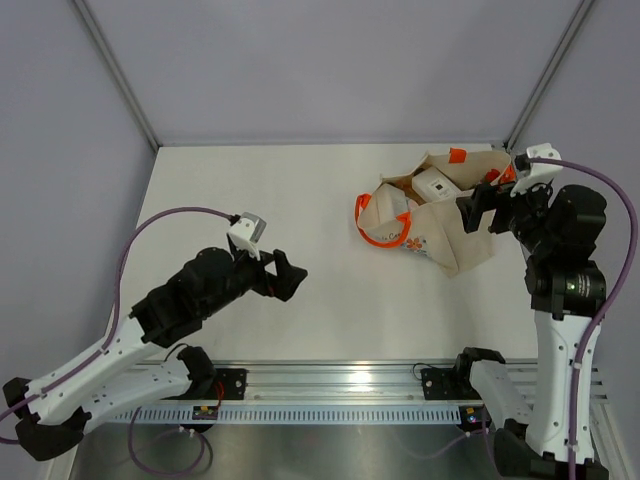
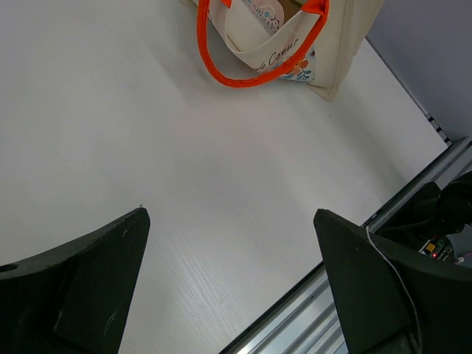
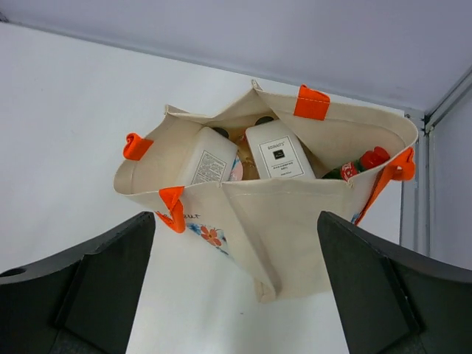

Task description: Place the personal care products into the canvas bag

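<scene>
The canvas bag (image 1: 440,225) stands open at the right of the table, beige with orange handles and a floral print. In the right wrist view the bag (image 3: 295,214) holds a flat white rectangular bottle (image 3: 276,151), a cream bottle (image 3: 206,158) and a green red-capped bottle (image 3: 361,164). The other products are hidden. My right gripper (image 1: 478,212) is open and empty, just right of and above the bag, and shows in its own view (image 3: 236,221). My left gripper (image 1: 288,276) is open and empty over bare table, well left of the bag (image 2: 280,44).
The table (image 1: 300,200) is white, walled by grey panels at the back and sides. An aluminium rail (image 1: 340,385) runs along the near edge and also shows in the left wrist view (image 2: 354,295).
</scene>
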Tool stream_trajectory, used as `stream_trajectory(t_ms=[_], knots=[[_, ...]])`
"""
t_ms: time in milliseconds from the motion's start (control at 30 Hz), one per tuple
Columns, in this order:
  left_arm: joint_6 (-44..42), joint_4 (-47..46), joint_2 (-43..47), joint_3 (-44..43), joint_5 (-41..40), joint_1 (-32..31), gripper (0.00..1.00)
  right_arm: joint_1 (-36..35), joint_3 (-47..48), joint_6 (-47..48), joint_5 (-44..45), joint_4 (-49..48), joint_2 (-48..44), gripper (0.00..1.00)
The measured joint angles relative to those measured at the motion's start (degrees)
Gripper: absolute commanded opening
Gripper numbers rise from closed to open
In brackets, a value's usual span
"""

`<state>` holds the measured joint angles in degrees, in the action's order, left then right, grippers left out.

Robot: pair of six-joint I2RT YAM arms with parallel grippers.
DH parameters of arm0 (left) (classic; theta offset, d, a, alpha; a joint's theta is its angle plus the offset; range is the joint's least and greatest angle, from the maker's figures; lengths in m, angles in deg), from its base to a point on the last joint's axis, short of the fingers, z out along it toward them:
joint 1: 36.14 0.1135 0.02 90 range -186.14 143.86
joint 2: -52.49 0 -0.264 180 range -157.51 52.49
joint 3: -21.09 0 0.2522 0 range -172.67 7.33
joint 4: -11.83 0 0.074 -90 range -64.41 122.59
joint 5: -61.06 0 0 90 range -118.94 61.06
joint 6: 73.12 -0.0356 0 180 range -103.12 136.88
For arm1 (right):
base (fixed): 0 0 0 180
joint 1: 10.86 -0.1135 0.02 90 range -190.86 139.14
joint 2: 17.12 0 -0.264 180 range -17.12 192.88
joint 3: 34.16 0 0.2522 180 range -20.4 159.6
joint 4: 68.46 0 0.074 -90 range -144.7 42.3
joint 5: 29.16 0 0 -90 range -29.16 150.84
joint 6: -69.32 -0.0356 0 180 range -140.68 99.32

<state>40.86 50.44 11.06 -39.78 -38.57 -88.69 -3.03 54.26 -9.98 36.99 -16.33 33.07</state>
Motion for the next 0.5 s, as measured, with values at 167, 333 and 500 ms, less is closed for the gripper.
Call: stream_trajectory(t_ms=[167,333,500], knots=[[0.33,2.34,3.61,0.02,0.04,0.0,0.99,0.0,-4.31,-6.32,6.19,-0.24,-5.4,0.99],[0.79,3.13,6.45,1.2,0.07,0.0,0.99,0.0,-9.79,-8.2,10.78,0.85,-11.02,1.0],[1.51,3.19,8.39,2.56,0.13,0.0,0.99,0.0,-10.27,-8.61,12.79,2.05,-15.72,1.0]])
